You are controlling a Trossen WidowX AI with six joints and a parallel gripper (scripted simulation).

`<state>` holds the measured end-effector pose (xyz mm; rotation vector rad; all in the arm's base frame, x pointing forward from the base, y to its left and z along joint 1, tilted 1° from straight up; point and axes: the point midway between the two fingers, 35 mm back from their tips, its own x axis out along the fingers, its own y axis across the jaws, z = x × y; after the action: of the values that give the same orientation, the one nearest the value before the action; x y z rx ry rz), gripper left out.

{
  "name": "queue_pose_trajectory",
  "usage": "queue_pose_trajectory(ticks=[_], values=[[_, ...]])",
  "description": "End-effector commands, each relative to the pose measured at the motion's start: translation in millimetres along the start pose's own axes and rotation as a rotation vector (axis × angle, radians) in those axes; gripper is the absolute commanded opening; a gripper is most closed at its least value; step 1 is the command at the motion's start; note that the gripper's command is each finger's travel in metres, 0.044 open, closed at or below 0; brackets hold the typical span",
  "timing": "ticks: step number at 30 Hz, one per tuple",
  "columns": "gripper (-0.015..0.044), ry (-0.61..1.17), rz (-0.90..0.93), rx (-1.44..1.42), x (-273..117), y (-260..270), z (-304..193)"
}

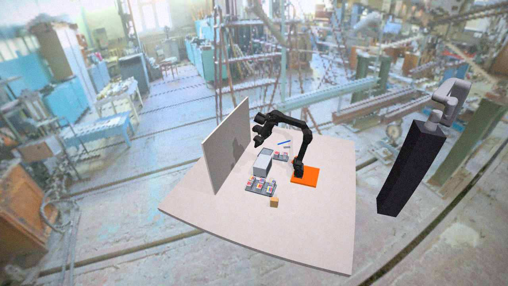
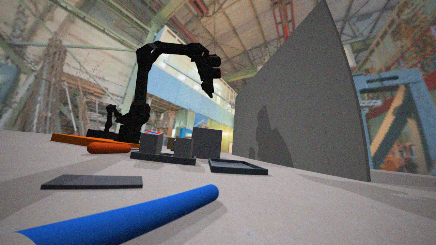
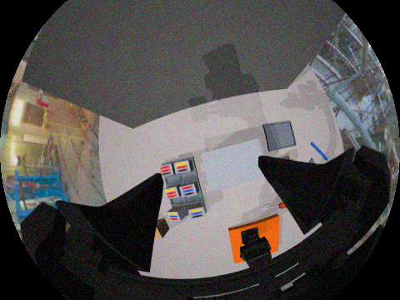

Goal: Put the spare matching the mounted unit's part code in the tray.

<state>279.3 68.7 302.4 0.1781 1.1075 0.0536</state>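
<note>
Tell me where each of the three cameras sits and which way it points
Top: high off one table corner, looking down at the whole arm and wall.
Exterior: low at table level by the blue rod, facing the arm.
Wrist: on the gripper, jaws open, looking down at the spares.
Shared: top and wrist both show the orange base plate.

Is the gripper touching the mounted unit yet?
Apart. The exterior view shows the open gripper hanging high in the air, with clear background between its fingertips and the top of the mounted unit below.
</note>
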Motion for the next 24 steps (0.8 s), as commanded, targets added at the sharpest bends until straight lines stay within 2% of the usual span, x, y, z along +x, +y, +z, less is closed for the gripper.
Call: queue_pose_trajectory(ticks=[1, 9, 24], values=[[0.044, 0.108, -0.06, -0.04, 30, -14, 18], [0.044, 0.349, -0.126, -0.119, 99, -53, 44], [0.044, 0.354, -0.126, -0.121, 100, -54, 45]])
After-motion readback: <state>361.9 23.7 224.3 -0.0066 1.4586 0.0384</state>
